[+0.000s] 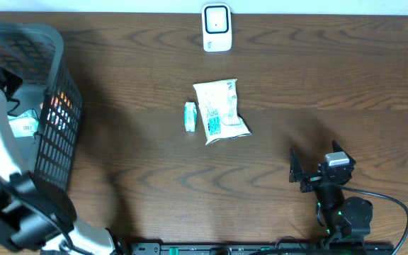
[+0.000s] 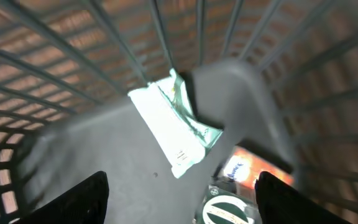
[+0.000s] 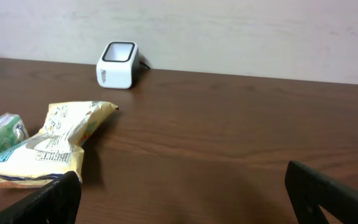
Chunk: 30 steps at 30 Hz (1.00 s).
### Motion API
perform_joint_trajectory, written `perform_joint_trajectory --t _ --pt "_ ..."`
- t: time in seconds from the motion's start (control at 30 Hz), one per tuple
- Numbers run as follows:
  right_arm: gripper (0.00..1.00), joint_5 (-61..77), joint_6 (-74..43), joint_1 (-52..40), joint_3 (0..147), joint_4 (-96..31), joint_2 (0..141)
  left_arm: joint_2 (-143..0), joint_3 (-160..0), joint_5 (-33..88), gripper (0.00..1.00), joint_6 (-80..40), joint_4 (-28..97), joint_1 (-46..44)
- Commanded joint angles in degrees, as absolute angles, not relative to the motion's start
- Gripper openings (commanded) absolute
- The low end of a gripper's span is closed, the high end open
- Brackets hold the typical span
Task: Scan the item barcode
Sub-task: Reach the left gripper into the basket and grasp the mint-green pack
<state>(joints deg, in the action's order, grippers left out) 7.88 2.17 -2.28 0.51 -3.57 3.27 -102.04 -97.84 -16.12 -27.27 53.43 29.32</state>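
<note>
Two items, overhead: snack bag (image 1: 219, 111) and small green pack (image 1: 190, 117) lie on the robot's side of the scanner (image 1: 217, 28). The bag's long axis points at the scanner.
Nearer pincer, overhead: right gripper (image 1: 316, 164); the other is in the basket (image 1: 55, 106), far left of the scanner.
Left wrist: left gripper (image 2: 185, 205) is released and empty above a white-green packet (image 2: 166, 124).
Right wrist: jaws released and empty, with the bag ahead-left, short of the scanner.
Writing: none legible.

Overhead: fixed high, looking straight down on the dark brown wooden table (image 1: 317, 71); wide, distant view.
Left wrist: inside the grey plastic lattice basket (image 2: 55, 74), aimed at its walls and contents, very close, blurred.
Right wrist: low over the table, facing level across it toward the pale wall (image 3: 229, 31).
Overlap: overhead and right wrist share the white box-shaped scanner (image 3: 118, 64) and the pale yellow snack bag (image 3: 48, 146). Overhead and left wrist share the basket.
</note>
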Motion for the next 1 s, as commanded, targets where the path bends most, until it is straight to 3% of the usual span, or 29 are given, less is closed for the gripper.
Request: perform_joint_trajectory --t 0.0,0.27,0.97 --pt "0.99 7.62 2.87 -2.63 0.32 -3.64 3.01 -106.19 -97.27 -15.68 0.75 -28.49 53.56 30.2" --pt "0.99 7.62 2.85 -2.61 0.32 -3.64 3.01 -111.7 -96.14 -15.66 0.75 -33.39 53.65 32.6" --pt "0.99 7.62 2.87 -2.61 0.32 -3.64 3.01 -116.88 -91.13 -15.66 0.75 -31.53 47.13 33.3"
